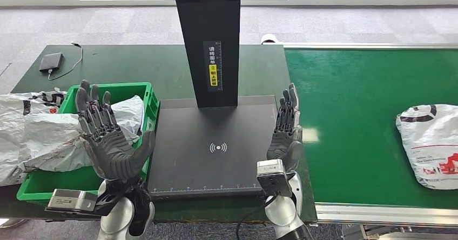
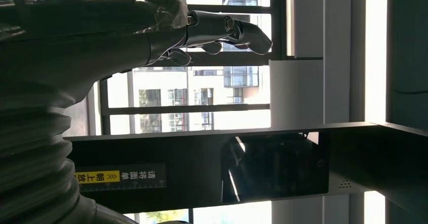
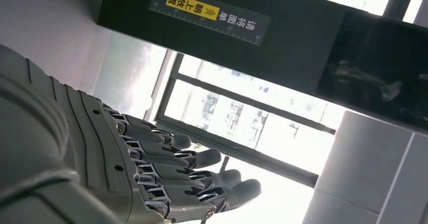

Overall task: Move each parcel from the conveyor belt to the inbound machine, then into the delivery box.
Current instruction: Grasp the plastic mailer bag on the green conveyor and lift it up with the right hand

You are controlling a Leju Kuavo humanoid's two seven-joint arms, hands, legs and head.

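A white parcel [image 1: 430, 142] with red print lies on the green conveyor belt [image 1: 356, 105] at the right edge. The inbound machine [image 1: 216, 142] is a dark flat platform with a black post [image 1: 209, 40] behind it, and nothing lies on it. Left of it stands the green delivery box [image 1: 51, 183] with crumpled white parcels [image 1: 48, 134] in and over it. My left hand [image 1: 108, 137] is raised, palm up and fingers spread, over the box's right side. My right hand [image 1: 286, 126] stands edge-on with straight fingers at the platform's right edge. Both hold nothing.
A small dark device [image 1: 51, 62] with a cable lies at the table's far left corner. The post carries a yellow and white label [image 1: 215, 64], also seen as label [image 3: 209, 13] and label [image 2: 121, 176]. Windows run along the far wall.
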